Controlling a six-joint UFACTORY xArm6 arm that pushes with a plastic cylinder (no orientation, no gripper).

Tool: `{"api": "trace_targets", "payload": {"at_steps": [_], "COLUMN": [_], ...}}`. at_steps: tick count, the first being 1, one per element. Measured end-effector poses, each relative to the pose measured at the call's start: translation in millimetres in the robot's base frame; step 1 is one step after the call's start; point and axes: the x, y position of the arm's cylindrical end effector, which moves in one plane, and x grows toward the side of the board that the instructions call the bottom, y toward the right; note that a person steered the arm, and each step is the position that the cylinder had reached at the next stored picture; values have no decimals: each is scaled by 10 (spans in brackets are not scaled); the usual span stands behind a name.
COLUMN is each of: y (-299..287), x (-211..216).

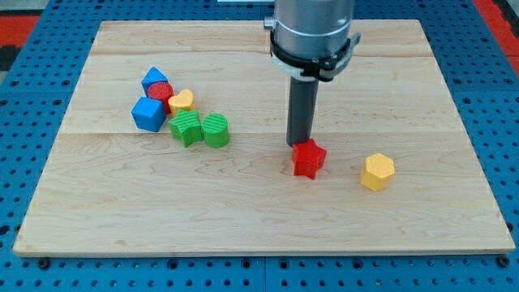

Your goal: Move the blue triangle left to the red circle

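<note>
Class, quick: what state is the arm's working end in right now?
No pincer: my tip holds nothing and sits just above the red star, at its top edge.

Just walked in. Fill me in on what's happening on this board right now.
I'm a single arm ending in a dark rod, and my tip sits right behind the red star, near the board's middle. The job concerns the blue triangle and red circle, which touch in a cluster at the view's left, beside a blue cube, a yellow heart and two green blocks. A yellow hexagon sits alone on the right.
</note>
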Motion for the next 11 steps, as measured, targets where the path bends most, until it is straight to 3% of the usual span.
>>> {"api": "trace_targets", "payload": {"at_steps": [2, 3, 5, 6, 7, 8, 9, 10, 11], "y": [84, -108, -2468, -2528, -2961, -3076, -2710, -2871, -3170], "x": [-182, -1008, -1284, -1763, -1889, -1473, -1083, -967, -1315]}}
